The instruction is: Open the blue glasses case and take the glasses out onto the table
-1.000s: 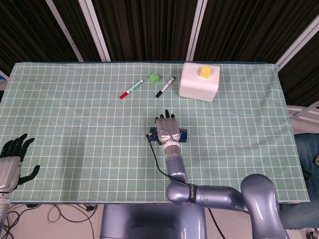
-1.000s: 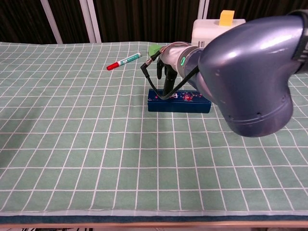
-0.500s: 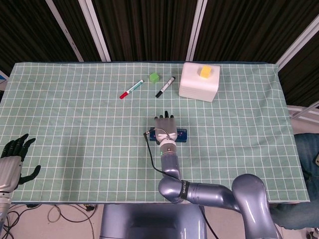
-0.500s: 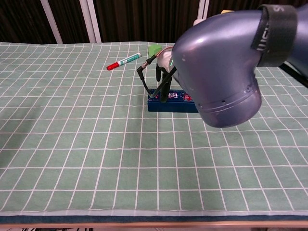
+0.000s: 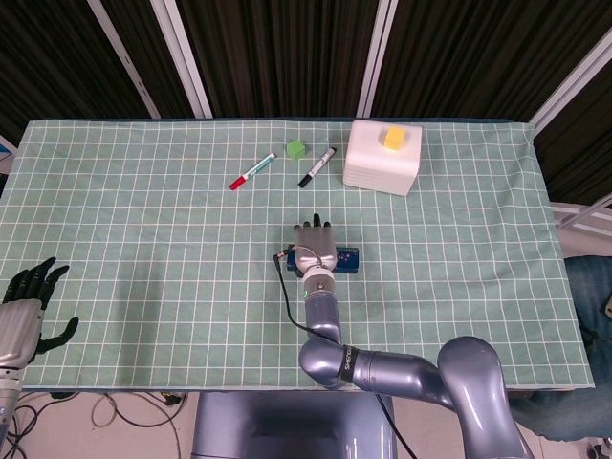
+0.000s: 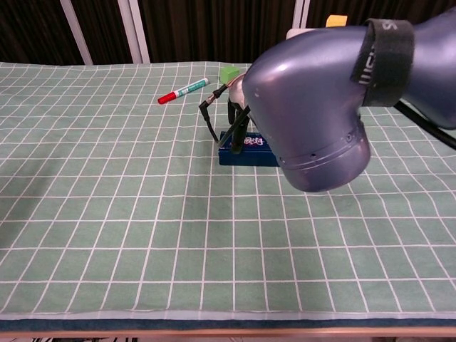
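The blue glasses case (image 5: 344, 259) lies flat and closed near the middle of the green gridded counter (image 5: 143, 239), its long side running three to nine o'clock. The right hand (image 5: 315, 245) sits over the case's nine o'clock half, fingers (image 5: 316, 223) pointing toward twelve. In the chest view the right arm's elbow blocks most of the hand, so I cannot tell whether those fingers are pressing the lid, hooked on its edge or merely hovering; nothing shows the lid lifted.

The step in hand looks like getting purchase on the lid. To do it well, the fingertips should find the seam along one long edge and lift there, rather than pushing down on top, which would only pin the case shut. A light case on cloth may slide or tip, so the pull should be slow.

The left hand (image 5: 24, 306) hovers at the counter's eight o'clock corner, fingers spread and holding nothing, well apart from the case; bringing it in to steady the base would help.
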Tool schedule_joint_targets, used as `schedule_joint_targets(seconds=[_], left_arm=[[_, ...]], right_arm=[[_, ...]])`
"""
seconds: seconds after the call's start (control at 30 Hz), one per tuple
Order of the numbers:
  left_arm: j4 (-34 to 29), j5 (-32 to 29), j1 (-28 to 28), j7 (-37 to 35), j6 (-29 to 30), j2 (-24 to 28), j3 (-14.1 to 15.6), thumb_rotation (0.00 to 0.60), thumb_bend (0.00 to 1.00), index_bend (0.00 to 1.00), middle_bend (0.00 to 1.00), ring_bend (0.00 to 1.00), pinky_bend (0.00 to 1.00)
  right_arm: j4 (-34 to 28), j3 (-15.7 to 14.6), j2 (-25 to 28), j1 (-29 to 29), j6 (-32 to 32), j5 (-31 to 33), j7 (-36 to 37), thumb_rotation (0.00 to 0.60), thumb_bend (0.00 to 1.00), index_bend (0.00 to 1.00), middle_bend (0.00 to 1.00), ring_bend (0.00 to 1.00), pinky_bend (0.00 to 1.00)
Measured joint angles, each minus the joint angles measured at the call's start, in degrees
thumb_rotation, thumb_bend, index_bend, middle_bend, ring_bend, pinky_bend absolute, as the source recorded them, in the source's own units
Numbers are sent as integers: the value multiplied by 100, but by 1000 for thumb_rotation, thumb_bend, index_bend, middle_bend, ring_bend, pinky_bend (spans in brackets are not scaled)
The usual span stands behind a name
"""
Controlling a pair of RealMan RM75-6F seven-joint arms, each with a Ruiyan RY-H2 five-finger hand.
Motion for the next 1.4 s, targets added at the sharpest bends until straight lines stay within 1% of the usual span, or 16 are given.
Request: schedule_joint_targets(seconds=[0.3, 0.73, 1.23, 1.4], left_arm=[[-12, -20, -7, 10, -6, 4, 3, 600, 307, 97, 0, 0, 0], [-32, -52, -15, 14, -27, 21, 10, 600, 308, 97, 0, 0, 0], [-34, -49, -17, -46, -23, 38, 9, 600, 308, 97, 0, 0, 0], [-35, -55, -17, -52, -24, 41, 11, 600, 308, 97, 0, 0, 0]], right_arm=[[42, 55, -7, 6, -65, 14, -31, 600, 356, 334, 251, 52, 186], [5, 52, 12, -11, -68, 65, -105, 600, 357, 334, 242, 51, 186], [139, 75, -64, 23, -97, 163, -191, 600, 357, 334, 240, 50, 186], [139, 85, -69, 20, -97, 122, -161, 600, 357, 356, 244, 51, 186]])
